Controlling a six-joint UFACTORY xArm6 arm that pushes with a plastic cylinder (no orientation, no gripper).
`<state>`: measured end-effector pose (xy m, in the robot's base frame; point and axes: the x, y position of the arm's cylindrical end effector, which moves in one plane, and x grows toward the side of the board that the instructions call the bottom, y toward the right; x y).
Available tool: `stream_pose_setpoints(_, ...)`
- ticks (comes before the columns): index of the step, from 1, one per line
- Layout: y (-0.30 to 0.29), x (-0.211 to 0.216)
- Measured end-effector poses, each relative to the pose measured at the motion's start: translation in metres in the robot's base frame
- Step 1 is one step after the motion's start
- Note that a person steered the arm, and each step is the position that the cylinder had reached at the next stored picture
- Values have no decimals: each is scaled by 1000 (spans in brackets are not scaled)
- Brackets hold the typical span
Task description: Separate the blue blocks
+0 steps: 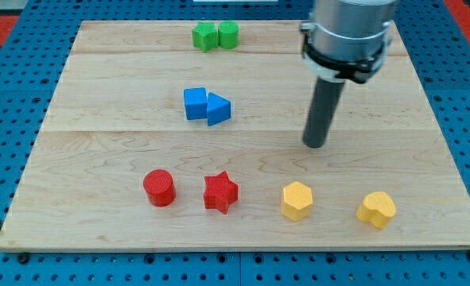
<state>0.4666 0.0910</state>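
On wooden board: two blue blocks touching, two green, two red, two yellow; my tip well right.

On the wooden bench we see our tip well to the view's right of the blue cube & blue triangle, which sit touching near the middle. At the view's top, 2 green blocks touch side by side. Along the view's bottom, left to right: red cylinder, red star, yellow hexagon, yellow heart-ish block, all apart.
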Motion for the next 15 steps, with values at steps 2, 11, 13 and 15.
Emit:
stream_pose_setpoints(2, -38, -4)
stream_pose_setpoints(11, -132, -25)
stream_pose_setpoints(13, -132, -39)
stream_pose_setpoints(15, -143, -41)
